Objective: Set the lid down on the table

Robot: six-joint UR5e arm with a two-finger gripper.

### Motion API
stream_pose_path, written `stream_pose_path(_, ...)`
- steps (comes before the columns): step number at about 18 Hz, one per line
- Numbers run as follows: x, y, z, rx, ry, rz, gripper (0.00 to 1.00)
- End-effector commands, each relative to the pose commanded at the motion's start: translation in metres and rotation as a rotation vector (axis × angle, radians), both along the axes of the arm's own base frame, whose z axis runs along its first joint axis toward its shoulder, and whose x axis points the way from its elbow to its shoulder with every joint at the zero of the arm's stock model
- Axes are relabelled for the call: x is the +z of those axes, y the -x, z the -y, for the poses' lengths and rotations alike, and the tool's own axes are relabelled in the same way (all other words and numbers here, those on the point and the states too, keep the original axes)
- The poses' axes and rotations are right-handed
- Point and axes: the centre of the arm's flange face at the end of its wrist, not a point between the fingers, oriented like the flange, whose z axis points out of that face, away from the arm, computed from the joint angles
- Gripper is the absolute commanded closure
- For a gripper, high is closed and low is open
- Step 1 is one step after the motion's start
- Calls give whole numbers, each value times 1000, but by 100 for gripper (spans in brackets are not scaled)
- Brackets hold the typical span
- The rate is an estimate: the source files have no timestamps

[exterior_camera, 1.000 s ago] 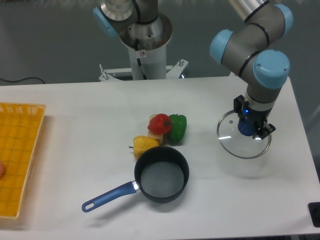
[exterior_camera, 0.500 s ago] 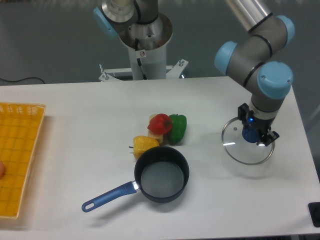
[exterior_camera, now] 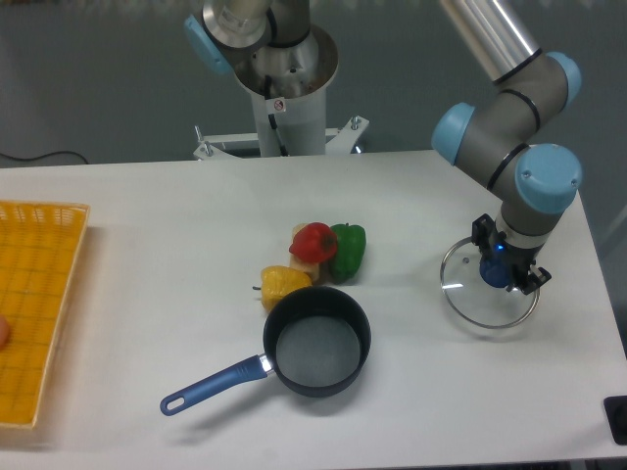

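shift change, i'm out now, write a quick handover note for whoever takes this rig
End effector: shut on the blue knob of the glass lid, low over the table's right side.
Saucepan: uncovered, at centre front, well left of the lid.
Done: lid is off the pan and carried clear of it.
Left: confirm the lid rests flat on the table (contact not clear from this view), open, retract.

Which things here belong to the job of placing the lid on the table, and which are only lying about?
Belong to the job:
- lid, clear glass with blue knob
- gripper, closed on the knob
- table, white top

Only lying about:
- saucepan with blue handle
- red pepper, green pepper, yellow pepper
- yellow mesh tray
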Motion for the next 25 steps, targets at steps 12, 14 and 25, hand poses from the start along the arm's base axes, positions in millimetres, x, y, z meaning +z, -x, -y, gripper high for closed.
stream_pose_path(12,-11,1,-1,-1,6,14,36)
stream_pose_path(14,-15,2,-1,-2,8,18,36)
stream_pose_path(25,-20,3,-2,-2,6,14,33)
